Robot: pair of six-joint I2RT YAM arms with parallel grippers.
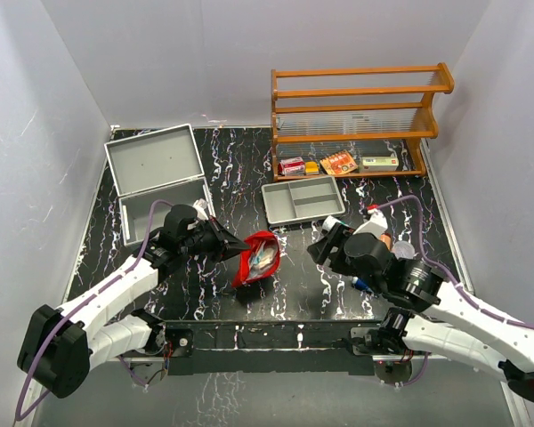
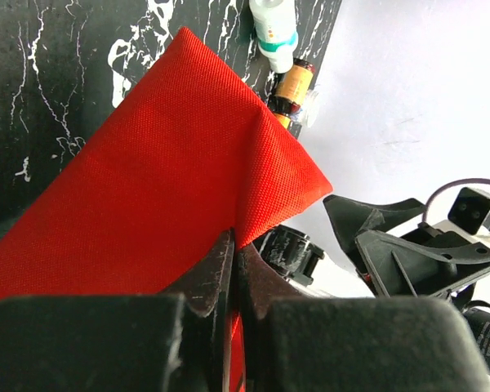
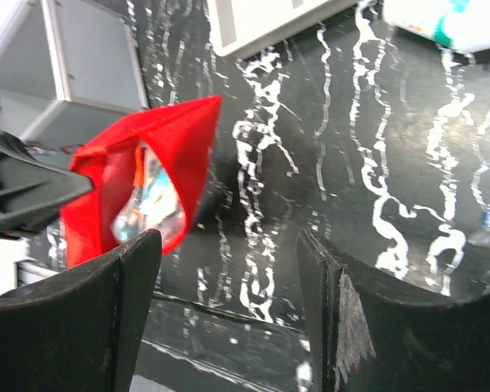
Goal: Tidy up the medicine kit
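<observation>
The medicine kit (image 1: 156, 182) is a silver-grey metal case standing at the back left with its lid open; a corner of it (image 3: 73, 65) shows in the right wrist view. My left gripper (image 1: 238, 248) is shut on the edge of a red fabric pouch (image 1: 256, 258), pinching its cloth (image 2: 180, 163) between the fingertips (image 2: 220, 257). The pouch (image 3: 175, 139) gapes open toward the right arm, with packets (image 3: 151, 200) visible inside. My right gripper (image 1: 319, 252) hangs open to the right of the pouch and apart from it, with nothing between its fingers (image 3: 126, 286).
A grey divided tray (image 1: 303, 200) lies behind the pouch. A wooden rack (image 1: 356, 116) at the back right holds small boxes. A white bottle with a teal band (image 2: 273, 28) and an amber bottle (image 2: 292, 90) lie on the black marbled table (image 1: 276, 160) near the right arm.
</observation>
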